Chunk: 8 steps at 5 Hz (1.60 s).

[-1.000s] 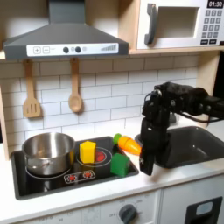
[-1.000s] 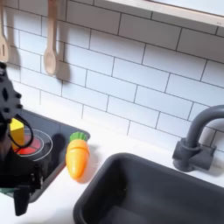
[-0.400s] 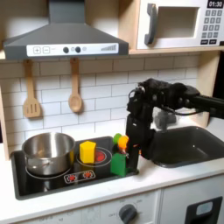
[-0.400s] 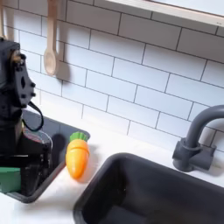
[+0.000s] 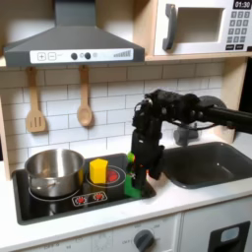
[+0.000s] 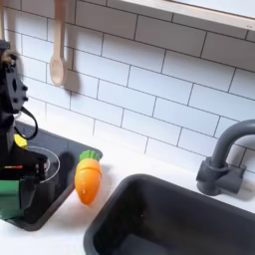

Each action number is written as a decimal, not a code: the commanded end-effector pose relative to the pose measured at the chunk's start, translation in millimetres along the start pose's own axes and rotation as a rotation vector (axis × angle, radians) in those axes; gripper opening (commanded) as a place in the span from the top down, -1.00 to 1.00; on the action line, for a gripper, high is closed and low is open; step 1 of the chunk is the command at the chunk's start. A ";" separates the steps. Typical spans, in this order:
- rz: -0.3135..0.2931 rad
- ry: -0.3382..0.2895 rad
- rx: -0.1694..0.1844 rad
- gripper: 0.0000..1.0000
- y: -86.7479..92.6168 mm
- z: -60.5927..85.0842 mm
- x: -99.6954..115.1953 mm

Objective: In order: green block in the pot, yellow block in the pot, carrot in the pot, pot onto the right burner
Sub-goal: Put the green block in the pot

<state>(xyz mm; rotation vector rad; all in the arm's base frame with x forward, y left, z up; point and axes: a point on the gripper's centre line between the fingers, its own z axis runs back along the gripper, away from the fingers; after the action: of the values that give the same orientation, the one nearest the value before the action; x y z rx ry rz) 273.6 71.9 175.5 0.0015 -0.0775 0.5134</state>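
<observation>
hanging over the green block (image 5: 133,184) on the stove's front right corner, the end effector (image 5: 137,177) hides its jaws, so i cannot tell its grip. yellow block (image 5: 98,170) sits beside the pot (image 5: 54,170); carrot (image 6: 89,178) lies by the sink. microwave (image 5: 202,27) clock reads 01:30.

The arm is matte black all over, built of boxy, blocky links with rounded joint housings. Its gripper (image 5: 137,177) is black too, narrow and elongated. Above the jaws, a thin black cable loops out beside the wrist in the second exterior view.
</observation>
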 end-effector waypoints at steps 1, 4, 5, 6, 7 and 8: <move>-0.002 -0.070 0.027 -1.00 1.2 -14.1 8.5; -0.003 -0.122 -0.027 -1.00 3.1 -33.2 7.5; -0.014 -0.111 -0.022 -1.00 4.2 -39.8 9.8; -0.007 -0.121 -0.037 -1.00 7.4 -39.7 12.7; -0.005 -0.136 -0.045 -1.00 8.1 -35.3 20.1; -0.008 -0.121 -0.049 -1.00 7.8 -38.0 24.3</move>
<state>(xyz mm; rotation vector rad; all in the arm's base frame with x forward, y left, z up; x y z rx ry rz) 293.7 91.3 138.8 -0.0157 -0.2109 0.5042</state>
